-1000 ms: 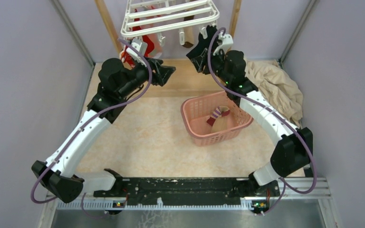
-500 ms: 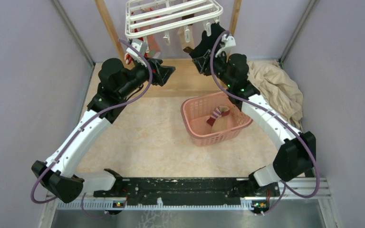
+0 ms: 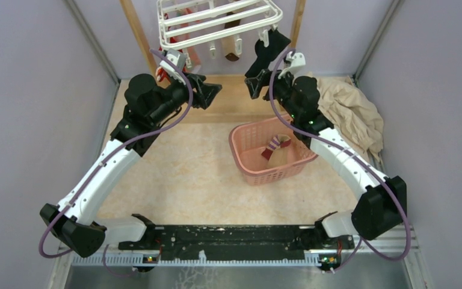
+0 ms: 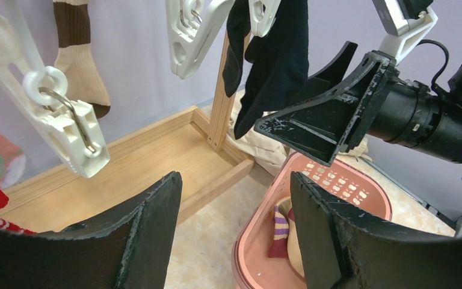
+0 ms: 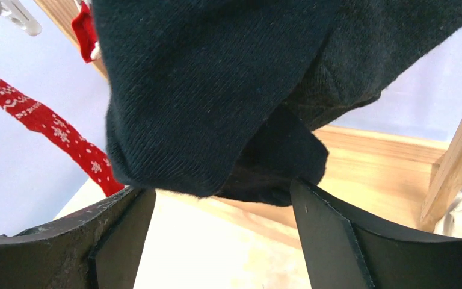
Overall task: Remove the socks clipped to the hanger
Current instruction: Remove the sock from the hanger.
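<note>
The white hanger (image 3: pixel 216 21) hangs at the back between wooden posts, with socks on its clips. A black sock (image 4: pixel 277 54) dangles from a clip. Its lower end (image 5: pixel 246 90) hangs just above and between the fingertips of my right gripper (image 5: pixel 219 205), which is open; whether it touches them I cannot tell. In the top view my right gripper (image 3: pixel 264 57) is raised under the hanger's right end. My left gripper (image 3: pixel 213 93) (image 4: pixel 234 211) is open and empty, higher, under the left end. A red patterned sock (image 5: pixel 42 120) and a brown-and-beige sock (image 4: pixel 75 54) hang clipped.
A pink basket (image 3: pixel 246 162) sits right of centre with a striped sock (image 4: pixel 280 232) and a beige one inside. A beige cloth (image 3: pixel 346 111) lies bunched at the right wall. A bare white clip (image 4: pixel 66 129) dangles near my left gripper. A low wooden frame (image 4: pixel 156 156) runs along the back.
My right gripper has moved slightly right, by the black sock, and its jaws stand wider now. The hanger has swung slightly. The left arm has stayed still.
</note>
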`<state>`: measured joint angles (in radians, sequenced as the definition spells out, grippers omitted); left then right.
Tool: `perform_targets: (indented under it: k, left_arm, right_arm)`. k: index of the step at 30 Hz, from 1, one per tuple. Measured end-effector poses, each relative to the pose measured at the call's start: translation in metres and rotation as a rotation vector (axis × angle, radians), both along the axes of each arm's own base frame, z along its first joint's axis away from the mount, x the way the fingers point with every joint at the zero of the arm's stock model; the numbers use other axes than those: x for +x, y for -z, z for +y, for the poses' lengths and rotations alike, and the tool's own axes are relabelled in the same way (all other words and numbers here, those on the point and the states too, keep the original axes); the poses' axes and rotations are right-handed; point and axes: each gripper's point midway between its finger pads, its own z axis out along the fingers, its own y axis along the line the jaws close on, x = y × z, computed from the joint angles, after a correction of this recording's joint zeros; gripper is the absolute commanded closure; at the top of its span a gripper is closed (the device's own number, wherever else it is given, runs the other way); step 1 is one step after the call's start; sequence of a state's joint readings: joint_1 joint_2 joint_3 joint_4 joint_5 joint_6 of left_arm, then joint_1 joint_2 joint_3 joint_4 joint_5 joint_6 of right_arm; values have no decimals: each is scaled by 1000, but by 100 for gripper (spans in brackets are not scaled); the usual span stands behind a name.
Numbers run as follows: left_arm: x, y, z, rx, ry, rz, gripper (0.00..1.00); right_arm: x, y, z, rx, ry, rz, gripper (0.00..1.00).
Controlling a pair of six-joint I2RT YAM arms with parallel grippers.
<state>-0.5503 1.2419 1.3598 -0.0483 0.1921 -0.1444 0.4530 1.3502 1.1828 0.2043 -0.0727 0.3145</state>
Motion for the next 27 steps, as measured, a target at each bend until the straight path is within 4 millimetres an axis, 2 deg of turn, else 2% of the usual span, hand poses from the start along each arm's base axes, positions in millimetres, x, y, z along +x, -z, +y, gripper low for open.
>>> perform_targets:
  k: [2, 3, 10, 16, 20, 23, 25, 27]
  left_arm:
    - [0, 0, 0, 0, 0, 0, 28]
    - [0, 0, 0, 0, 0, 0, 28]
    - [0, 1, 0, 6, 0, 0, 28]
    - [0, 1, 0, 8, 1, -1, 28]
    - [0, 1, 0, 9, 3, 0, 29]
    - [-1, 2, -1, 10, 6, 0, 29]
    - [-1, 3, -1, 14, 7, 4, 29]
    - [-1, 5, -1, 18, 8, 8, 29]
  right_arm:
    - [5, -1, 2, 2, 3, -19, 8]
    - [9, 0, 2, 1, 8, -22, 2]
    - [32, 15, 17, -13, 17, -43, 1]
    - [26, 4, 40, 4, 38, -92, 1]
    - [26, -7, 38, 31, 133, -128, 1]
    - [34, -13, 26, 61, 237, -148, 17]
    - [39, -11, 19, 71, 292, -150, 31]
    - [45, -6, 15, 70, 331, -145, 40]
